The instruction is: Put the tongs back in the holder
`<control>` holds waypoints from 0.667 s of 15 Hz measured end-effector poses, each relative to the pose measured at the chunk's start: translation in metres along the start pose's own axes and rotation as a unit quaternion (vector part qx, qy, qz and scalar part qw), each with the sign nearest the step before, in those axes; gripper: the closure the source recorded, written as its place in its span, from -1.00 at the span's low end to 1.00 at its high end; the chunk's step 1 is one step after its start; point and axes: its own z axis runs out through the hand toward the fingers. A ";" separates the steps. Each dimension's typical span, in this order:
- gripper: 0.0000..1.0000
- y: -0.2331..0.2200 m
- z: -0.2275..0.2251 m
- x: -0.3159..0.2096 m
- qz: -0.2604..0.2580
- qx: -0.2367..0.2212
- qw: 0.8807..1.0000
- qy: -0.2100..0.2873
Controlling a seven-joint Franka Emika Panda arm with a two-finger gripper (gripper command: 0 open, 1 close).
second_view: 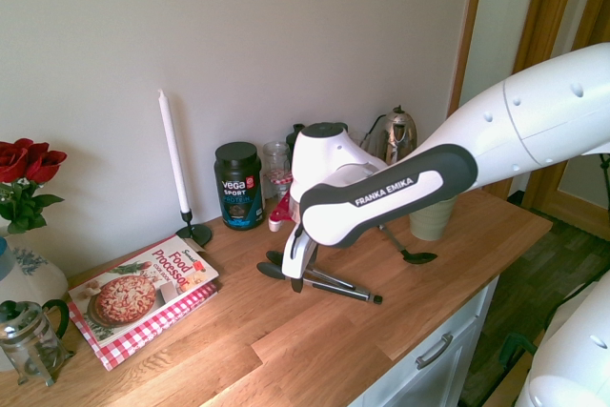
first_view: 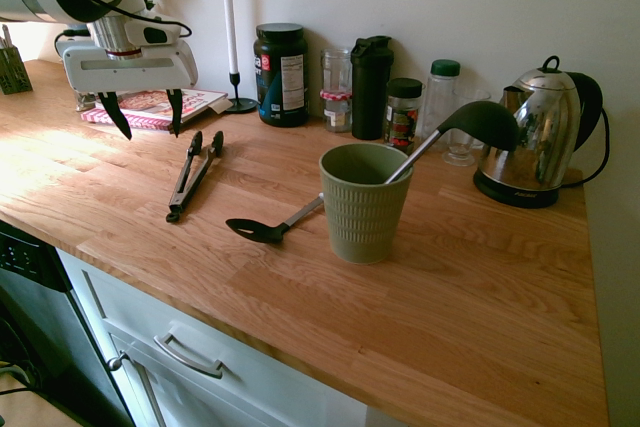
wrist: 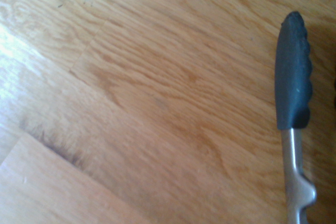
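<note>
The holder was sage green and ribbed; the tongs were silver with black tips. The table was honey-brown with streaky grain, the roses red, the cloth red-and-white checked.

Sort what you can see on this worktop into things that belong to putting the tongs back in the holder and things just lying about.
Part of the job:
- tongs
- green ribbed cup, the holder
- tool, open

Just lying about:
- slotted spoon
- steel kettle
- black-lidded tub
- cookbook
- candle
</note>
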 end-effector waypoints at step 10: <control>1.00 -0.008 0.061 0.031 0.040 -0.022 0.999 0.018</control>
